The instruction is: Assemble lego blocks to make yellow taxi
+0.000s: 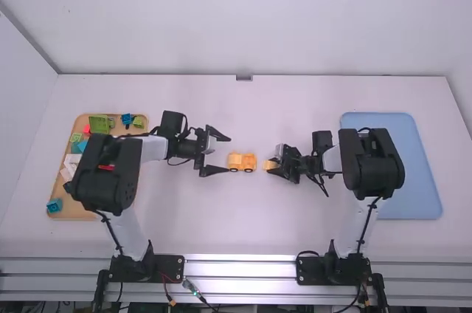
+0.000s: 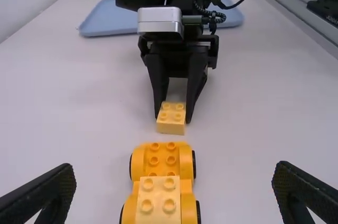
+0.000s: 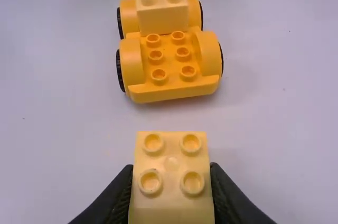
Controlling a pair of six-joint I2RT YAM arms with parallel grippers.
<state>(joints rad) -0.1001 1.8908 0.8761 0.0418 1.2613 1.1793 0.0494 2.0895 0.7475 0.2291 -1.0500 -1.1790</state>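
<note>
Clock directions refer to the high view, with 12 o'clock pointing away from the camera. The yellow wheeled chassis sits upright on the table, between the two grippers. The left gripper has its jaws spread; the chassis lies at its 3 o'clock side, aligned with the jaw opening, and the left wrist view shows space on both flanks. A pale yellow mounted brick occupies the chassis's 9 o'clock end; six studs are exposed toward 3 o'clock. The right gripper points toward 9 o'clock, jaws pinching the sides of a pale yellow held brick, which is near the chassis at 3 o'clock, separated by a gap. Four studs are visible on the held brick; its lower part is cut off in the right wrist view. Whether it contacts the table cannot be determined. The left arm partly hides the wooden tray.
</note>
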